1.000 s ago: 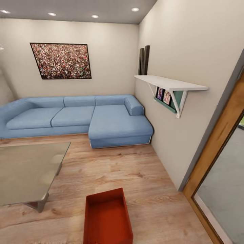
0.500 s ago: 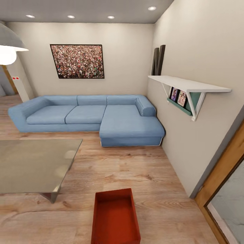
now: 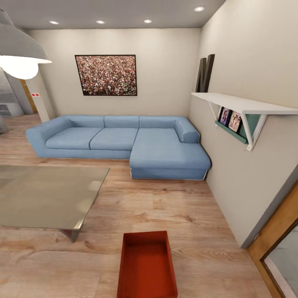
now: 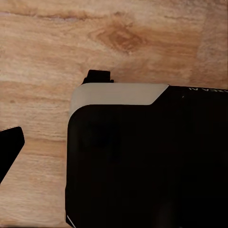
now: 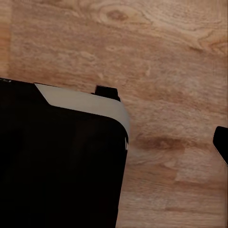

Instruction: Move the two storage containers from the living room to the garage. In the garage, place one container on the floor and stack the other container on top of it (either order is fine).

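A living room with a light wood-plank floor (image 3: 165, 207); one orange-red storage container (image 3: 147, 265), lidless and empty, sits on the planks at the near edge of the head view, just right of a low glass coffee table (image 3: 45, 198); a blue corner sofa (image 3: 124, 142) stands against the far wall under a framed picture (image 3: 106, 75); a white shelf (image 3: 244, 107) juts from the right wall; each wrist view shows dark robot bodywork over planks, so neither pincer's opening can be told.
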Tool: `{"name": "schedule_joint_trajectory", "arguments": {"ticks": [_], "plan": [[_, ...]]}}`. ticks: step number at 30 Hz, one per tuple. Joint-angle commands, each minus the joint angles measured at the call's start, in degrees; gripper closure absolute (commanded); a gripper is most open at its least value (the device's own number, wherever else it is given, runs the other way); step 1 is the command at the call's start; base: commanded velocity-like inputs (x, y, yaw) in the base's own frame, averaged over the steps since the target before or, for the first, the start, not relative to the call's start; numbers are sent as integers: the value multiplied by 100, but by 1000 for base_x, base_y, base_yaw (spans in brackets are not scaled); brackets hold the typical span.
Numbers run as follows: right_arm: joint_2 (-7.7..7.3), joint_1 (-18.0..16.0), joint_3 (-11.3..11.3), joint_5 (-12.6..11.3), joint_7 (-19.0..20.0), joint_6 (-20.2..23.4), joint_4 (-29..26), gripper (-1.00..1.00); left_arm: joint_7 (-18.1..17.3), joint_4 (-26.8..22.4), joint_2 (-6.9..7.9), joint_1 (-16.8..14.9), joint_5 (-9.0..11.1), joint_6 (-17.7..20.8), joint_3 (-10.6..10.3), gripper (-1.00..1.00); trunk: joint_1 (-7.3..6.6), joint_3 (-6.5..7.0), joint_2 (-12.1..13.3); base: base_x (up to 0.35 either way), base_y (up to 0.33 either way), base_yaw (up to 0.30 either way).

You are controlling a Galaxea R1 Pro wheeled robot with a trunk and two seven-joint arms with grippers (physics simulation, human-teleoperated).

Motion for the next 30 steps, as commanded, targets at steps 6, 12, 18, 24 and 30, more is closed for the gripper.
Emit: {"name": "schedule_joint_trajectory", "arguments": {"ticks": [6,12,18,24,30], "plan": [[2,-2,51,-54,-13,-26,5,-100,15,-2,-2,-4,42,19,-1,-100,0,-6,-3,0,0,267],[-6,-2,52,-46,-13,-29,5,-100,15,-2,-2,-4,42,19,-2,-100,0,-6,-3,33,0,66],[-7,-2,52,-45,-12,-29,6,-100,15,-2,-2,-4,42,19,-1,-100,0,-6,-3,275,0,3],[-7,-2,52,-45,-9,-29,5,-100,15,-2,-2,-4,42,19,-2,-100,0,-6,-3,319,0,0],[-7,-2,52,-45,-10,-29,5,-100,15,-2,-2,-4,42,19,-2,-100,0,-6,-3,240,0,0]]}}
